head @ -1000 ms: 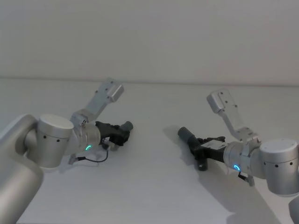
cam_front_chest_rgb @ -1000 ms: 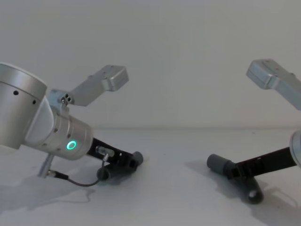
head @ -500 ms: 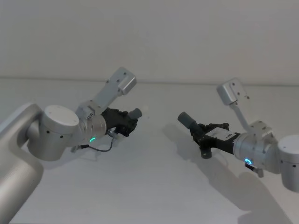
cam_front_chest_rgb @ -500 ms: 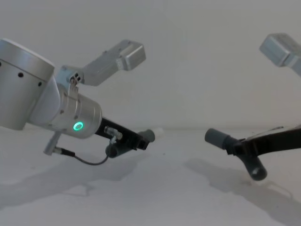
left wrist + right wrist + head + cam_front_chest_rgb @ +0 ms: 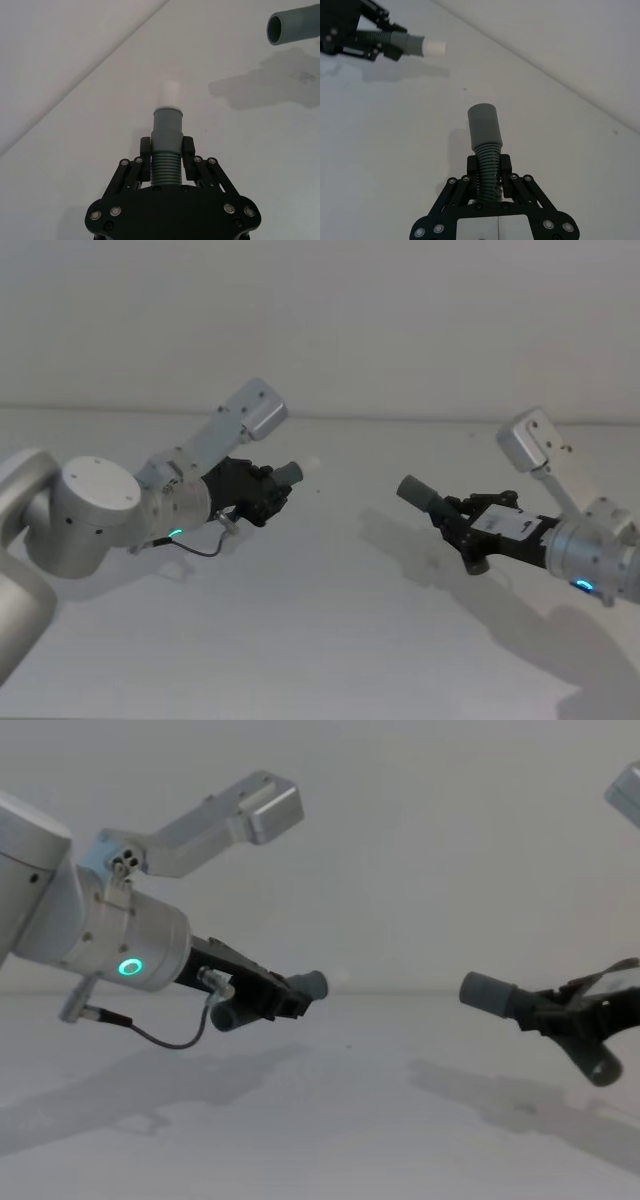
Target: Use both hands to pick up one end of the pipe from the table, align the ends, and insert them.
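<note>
Table (image 5: 330, 640) is sitting flat, matte white-grey, catching shadows (image 5: 470, 1092) under the left gripper (image 5: 268, 492) and right gripper (image 5: 458, 525).

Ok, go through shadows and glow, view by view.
Head view: soft shadows on the table under the plug piece and cuff piece; green ring glowing on the left wrist. Chest view: white plug tip nearly merges with the pale wall. Left wrist view: open cuff's grey shadow lies on the table.
</note>
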`<state>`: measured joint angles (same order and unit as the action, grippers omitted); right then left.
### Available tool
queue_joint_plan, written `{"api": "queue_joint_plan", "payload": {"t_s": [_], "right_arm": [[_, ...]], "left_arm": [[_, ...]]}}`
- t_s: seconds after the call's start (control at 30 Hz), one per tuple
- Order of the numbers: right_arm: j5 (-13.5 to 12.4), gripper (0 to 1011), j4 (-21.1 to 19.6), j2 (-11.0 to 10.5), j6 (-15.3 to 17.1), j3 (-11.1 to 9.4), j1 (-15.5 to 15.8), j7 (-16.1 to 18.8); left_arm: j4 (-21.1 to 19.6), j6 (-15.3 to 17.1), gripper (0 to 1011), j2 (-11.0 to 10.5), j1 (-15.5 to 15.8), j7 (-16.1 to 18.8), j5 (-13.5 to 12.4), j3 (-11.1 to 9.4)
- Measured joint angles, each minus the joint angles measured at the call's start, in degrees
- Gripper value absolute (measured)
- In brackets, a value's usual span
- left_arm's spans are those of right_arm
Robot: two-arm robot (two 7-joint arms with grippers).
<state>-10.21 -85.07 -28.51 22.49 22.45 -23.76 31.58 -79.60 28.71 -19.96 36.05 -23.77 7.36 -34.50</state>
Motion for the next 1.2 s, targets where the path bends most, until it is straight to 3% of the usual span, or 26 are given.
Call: {"api": "queue_joint_plan", "payload": {"t_s": [0.27, 0.57, 0.9, 1.2], "right_arm": [[2.7, 264, 0.2, -5.0, -5.8, 2.2, -1.0, 4.1], [6.2, 264, -0.1, -9.0, -12.0, 4.6, -2.2, 7.1], [7.3, 264, -2.8, -11.8, -15.1, 6.3, -2.9, 9.7], [6.7, 264, -5.6, -13.4, -15.5, 6.8, -3.4, 11.7]], "left_arm": [[-0.6, -3.4, 356, -2.5, -0.1, -4.3, 0.6, 0.2], [-0.6, -7.0, 356, -4.5, 0.3, -9.4, 2.2, 0.2], [-0.6, -10.1, 356, -5.8, 0.8, -13.7, 3.9, -0.1], [-0.8, -12.9, 356, -6.4, 1.1, -16.4, 5.3, -0.6]]}}
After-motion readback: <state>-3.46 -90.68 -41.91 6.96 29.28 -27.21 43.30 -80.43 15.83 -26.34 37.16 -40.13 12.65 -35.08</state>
